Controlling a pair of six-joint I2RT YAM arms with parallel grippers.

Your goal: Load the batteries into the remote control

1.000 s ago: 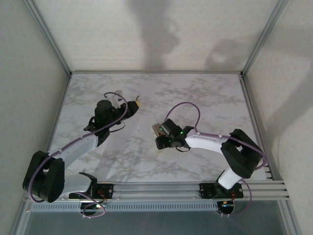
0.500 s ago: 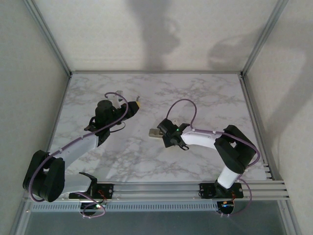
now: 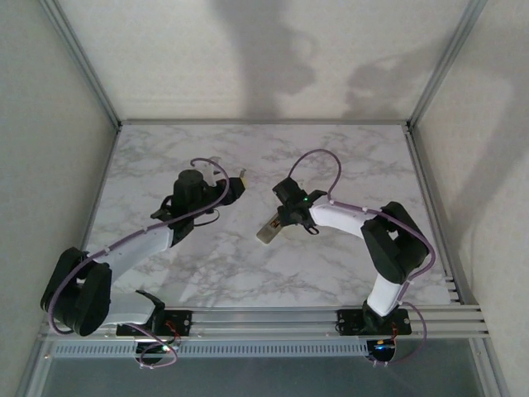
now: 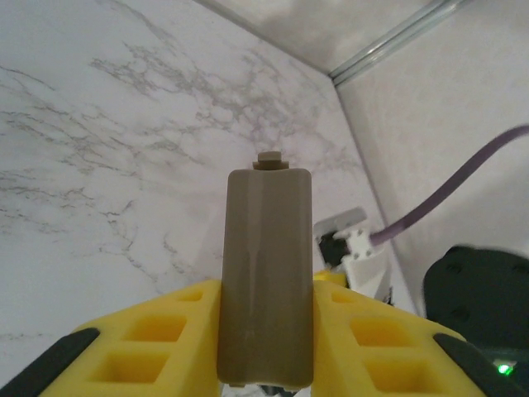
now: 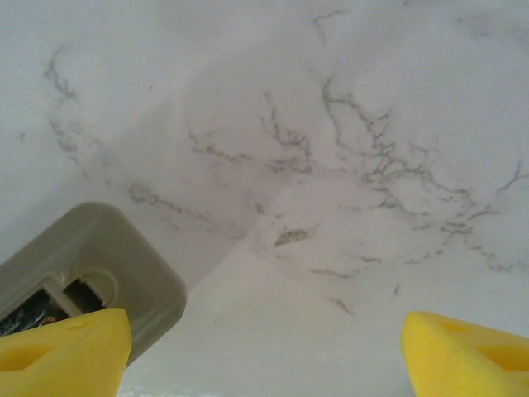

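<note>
Left wrist view: left gripper (image 4: 264,291) clenched on a battery (image 4: 264,240) cover; right gripper (image 5: 263,331) spread wide beside the remote control (image 5: 99,256)

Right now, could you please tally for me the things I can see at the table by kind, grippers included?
battery cover: 1, clamped in the left gripper
remote control: 1, beside one finger of the open right gripper
grippers: 2
Total: 4
</note>
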